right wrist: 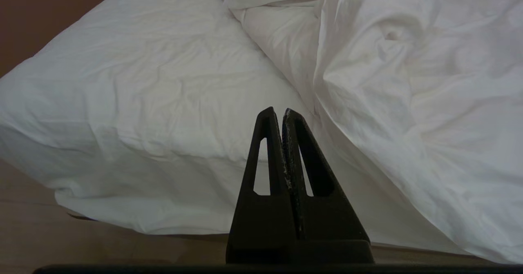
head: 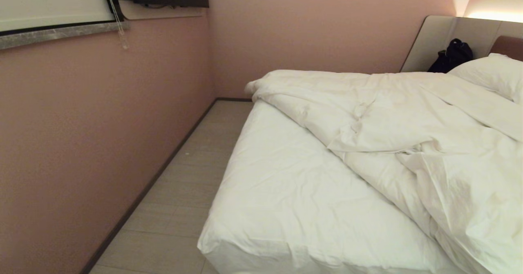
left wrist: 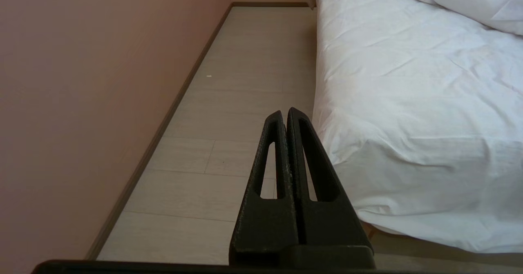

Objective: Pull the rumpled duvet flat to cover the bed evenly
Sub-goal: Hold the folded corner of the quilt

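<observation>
The white duvet (head: 408,119) lies rumpled and bunched across the far and right part of the bed (head: 286,192), leaving the near left corner's fitted sheet bare. Neither arm shows in the head view. My left gripper (left wrist: 285,111) is shut and empty, hanging over the floor beside the bed's corner (left wrist: 392,143). My right gripper (right wrist: 278,110) is shut and empty too, held off the foot of the bed, pointing at the line where the duvet (right wrist: 408,94) edge meets the bare sheet (right wrist: 155,86).
A pink wall (head: 81,143) runs along the left, with a strip of pale floor (head: 184,192) between it and the bed. A pillow (head: 490,74) and a dark bag (head: 451,55) sit by the headboard panel. A window ledge (head: 61,35) juts out at the upper left.
</observation>
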You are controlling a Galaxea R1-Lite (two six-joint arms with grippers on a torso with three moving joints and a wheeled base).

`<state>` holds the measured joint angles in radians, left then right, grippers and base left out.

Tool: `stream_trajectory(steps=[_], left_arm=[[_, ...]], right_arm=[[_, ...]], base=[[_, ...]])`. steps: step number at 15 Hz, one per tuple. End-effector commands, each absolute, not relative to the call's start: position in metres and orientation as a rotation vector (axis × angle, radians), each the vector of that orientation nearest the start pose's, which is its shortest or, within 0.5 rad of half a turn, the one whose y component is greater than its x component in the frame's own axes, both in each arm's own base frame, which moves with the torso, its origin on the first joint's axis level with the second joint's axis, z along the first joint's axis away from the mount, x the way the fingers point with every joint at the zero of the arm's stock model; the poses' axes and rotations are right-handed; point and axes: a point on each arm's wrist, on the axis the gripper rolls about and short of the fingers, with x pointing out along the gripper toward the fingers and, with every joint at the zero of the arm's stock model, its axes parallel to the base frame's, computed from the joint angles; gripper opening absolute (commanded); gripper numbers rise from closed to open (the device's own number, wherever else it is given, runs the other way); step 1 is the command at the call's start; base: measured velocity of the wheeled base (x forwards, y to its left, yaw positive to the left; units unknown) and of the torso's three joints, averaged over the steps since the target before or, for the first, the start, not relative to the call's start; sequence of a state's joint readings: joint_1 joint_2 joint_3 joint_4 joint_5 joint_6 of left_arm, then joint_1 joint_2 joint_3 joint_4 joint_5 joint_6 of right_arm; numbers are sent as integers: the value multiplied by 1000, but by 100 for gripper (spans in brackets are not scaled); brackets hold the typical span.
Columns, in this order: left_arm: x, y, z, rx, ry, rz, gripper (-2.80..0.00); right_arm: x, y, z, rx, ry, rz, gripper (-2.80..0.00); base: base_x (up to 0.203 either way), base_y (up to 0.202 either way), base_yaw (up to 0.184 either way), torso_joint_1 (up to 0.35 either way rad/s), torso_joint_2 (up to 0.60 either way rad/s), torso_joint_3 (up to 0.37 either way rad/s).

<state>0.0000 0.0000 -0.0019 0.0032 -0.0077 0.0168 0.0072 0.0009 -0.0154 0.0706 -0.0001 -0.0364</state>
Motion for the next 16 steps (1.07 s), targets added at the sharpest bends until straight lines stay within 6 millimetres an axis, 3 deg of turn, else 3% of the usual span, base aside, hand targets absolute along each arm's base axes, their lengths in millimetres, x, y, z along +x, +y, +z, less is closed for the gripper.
stream_trajectory(steps=[1,5,8,12,16], left_arm=[[-23,0,76,17,1,-8,-280],[-23,0,76,17,1,-8,-280],[-23,0,76,17,1,-8,-280],[-23,0,76,17,1,-8,-280],[-23,0,76,17,1,-8,-280]], right_arm=[[-23,0,81,-44,-33,8,-280],[-34,0,124,-45,-129,14,-280],[-22,0,152,-44,-66,5,-280],[11,-1,170,-46,101,-40,-280],[70,-1,201,6,251,-52,-280]], base=[[0,0,0,0,0,0],[0,0,0,0,0,0],[0,0,0,0,0,0],[0,0,0,0,0,0],[0,0,0,0,0,0]])
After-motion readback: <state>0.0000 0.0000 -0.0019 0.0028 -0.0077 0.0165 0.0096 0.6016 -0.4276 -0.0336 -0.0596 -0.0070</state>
